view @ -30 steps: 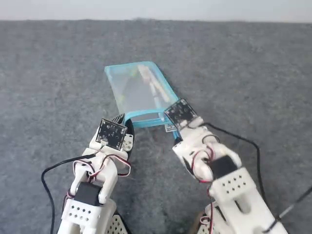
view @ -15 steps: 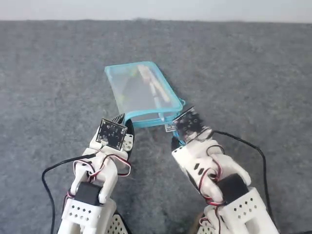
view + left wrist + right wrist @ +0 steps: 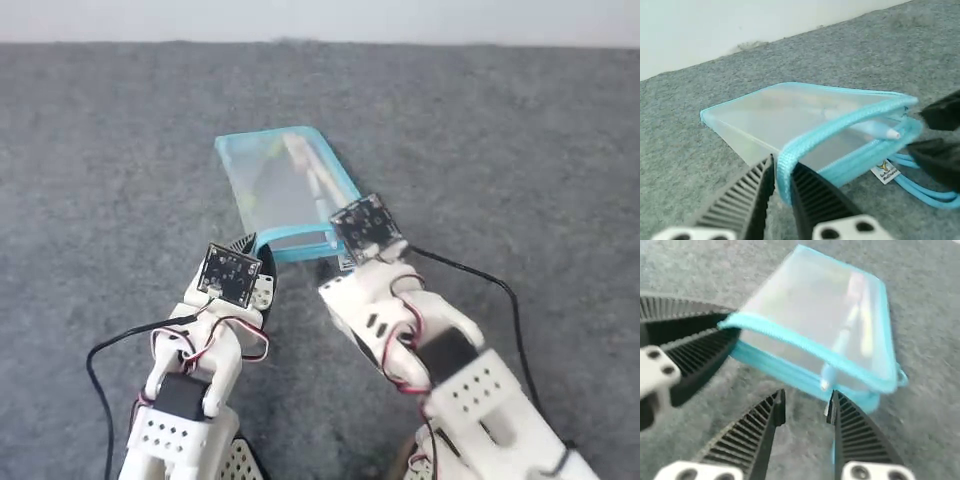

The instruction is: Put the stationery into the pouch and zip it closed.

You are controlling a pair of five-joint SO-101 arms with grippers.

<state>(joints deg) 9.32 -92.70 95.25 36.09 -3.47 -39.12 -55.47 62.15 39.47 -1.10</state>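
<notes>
Grey felt (image 3: 500, 130) holds your pouch (image 3: 280, 195), pens (image 3: 310, 175) inside, mouth unzipped; left gripper (image 3: 781, 167) pinches its rim, right gripper (image 3: 806, 397) hangs parted, empty; you've zipping left

The high camera looks down over the table (image 3: 520, 140) from 6 o'clock toward 12 o'clock. Both wrist cameras sit low and close before the pouch (image 3: 285, 195), which all three views share.

Both arms (image 3: 195, 385) white plastic — ridged black jaws, black wrist boards (image 3: 230, 273), red-white wiring (image 3: 400, 352), black cables (image 3: 100, 350).
</notes>
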